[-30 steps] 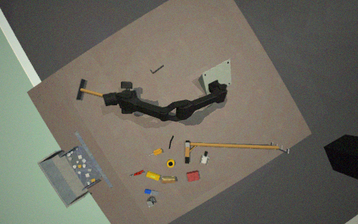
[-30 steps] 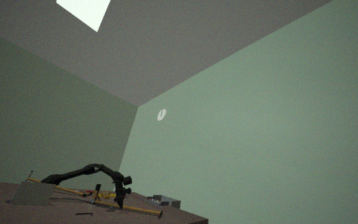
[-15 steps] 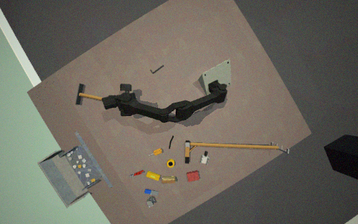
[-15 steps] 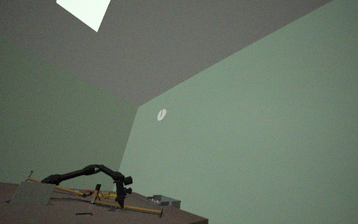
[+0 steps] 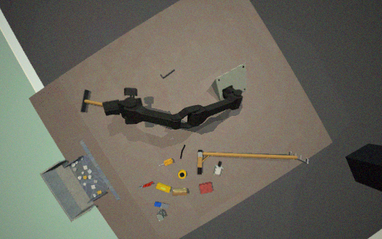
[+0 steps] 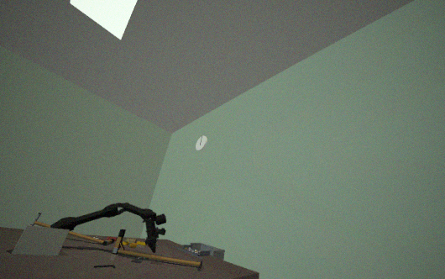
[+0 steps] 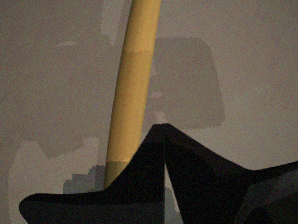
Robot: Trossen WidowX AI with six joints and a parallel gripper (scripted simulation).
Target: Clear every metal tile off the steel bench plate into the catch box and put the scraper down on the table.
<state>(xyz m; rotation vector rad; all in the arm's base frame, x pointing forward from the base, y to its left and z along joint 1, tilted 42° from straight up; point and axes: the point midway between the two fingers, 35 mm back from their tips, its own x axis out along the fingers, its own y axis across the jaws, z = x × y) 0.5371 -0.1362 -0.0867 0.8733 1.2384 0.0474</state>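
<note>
The scraper, with its dark blade [image 5: 86, 101] and wooden handle [image 5: 94, 104] [image 6: 168, 259] [image 7: 131, 90], lies with the blade near the table's left edge in the top view. Its handle runs under the arm; in the exterior view an upright crosspiece [image 6: 118, 243] shows at its other end. My gripper [image 6: 154, 250] [image 7: 160, 131] points down, shut and empty, fingertips together close beside the handle. Several metal tiles [image 5: 85, 168] lie on a blue-grey surface between the side walls at the catch box [image 5: 59, 198] [image 6: 212, 250]. I cannot tell where plate and box meet.
A rake-like tool [image 5: 249, 155] lies across the lower right. Around it are a red block [image 5: 206, 187], tape ring [image 5: 182, 174], yellow block [image 5: 163, 187] and small tools. A hex key [image 5: 167, 73] lies above the arm. A blue-grey strip [image 5: 99, 169] stands before the tiles.
</note>
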